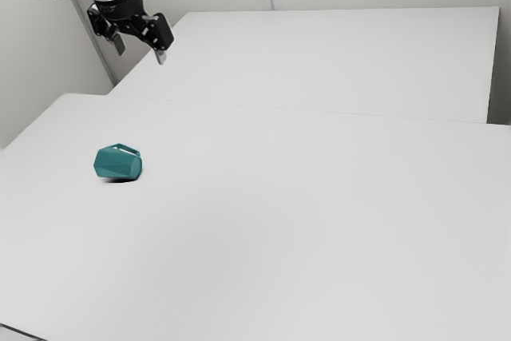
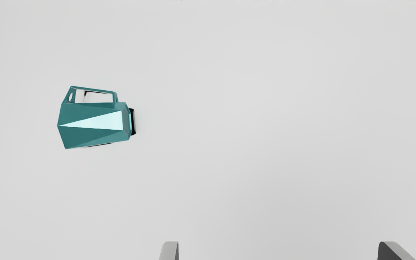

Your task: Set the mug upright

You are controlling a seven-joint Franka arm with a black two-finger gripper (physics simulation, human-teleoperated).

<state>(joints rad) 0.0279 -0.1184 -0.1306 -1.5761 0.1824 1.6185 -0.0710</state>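
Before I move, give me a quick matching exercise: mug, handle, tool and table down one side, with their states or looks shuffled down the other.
1. Mug
2. Handle
3. Tool
4. Table

A. Flat and white
B. Open, raised, holding nothing
C. Faceted body, lying on its side
D. Thin, angular teal loop

Right pairs: 1-C, 2-D, 3-B, 4-A

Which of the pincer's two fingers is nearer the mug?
The finger on the exterior view's left. In the wrist view the mug lies beyond its outer side; the other finger stands across the open gap, farther from the mug.
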